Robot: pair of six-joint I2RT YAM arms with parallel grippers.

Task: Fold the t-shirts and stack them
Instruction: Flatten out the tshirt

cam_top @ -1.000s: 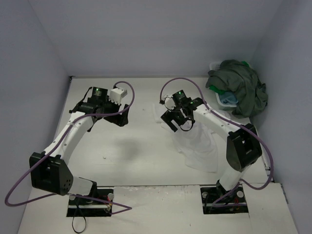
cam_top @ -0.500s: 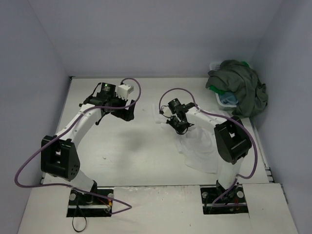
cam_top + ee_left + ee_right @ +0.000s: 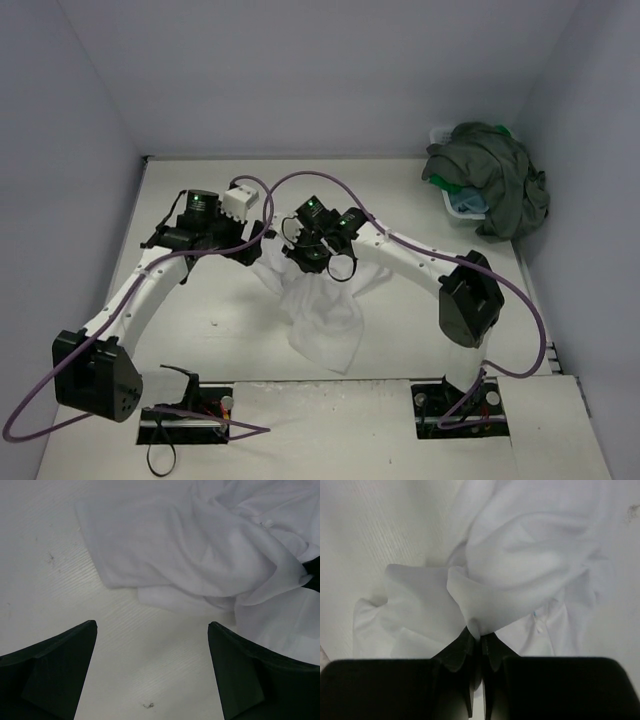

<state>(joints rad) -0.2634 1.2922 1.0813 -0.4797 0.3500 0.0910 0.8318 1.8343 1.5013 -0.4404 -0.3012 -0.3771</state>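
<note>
Loosely crumpled, soft white t-shirt (image 3: 530, 570)

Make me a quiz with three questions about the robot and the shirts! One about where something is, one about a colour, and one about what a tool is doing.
1. Where is the heap of shirts?
A. at the far right corner of the table
B. between the arm bases
C. at the near left corner

2. What colour is the pinched shirt in the right tool?
A. green
B. white
C. blue

3. How is the left tool?
A. shut on cloth
B. open, holding nothing
C. out of sight

Answers:
1 A, the top view shows the heap at the far right corner.
2 B, the cloth caught in the shut tool is white.
3 B, its wrist view shows a wide gap with only bare table in it.
</note>
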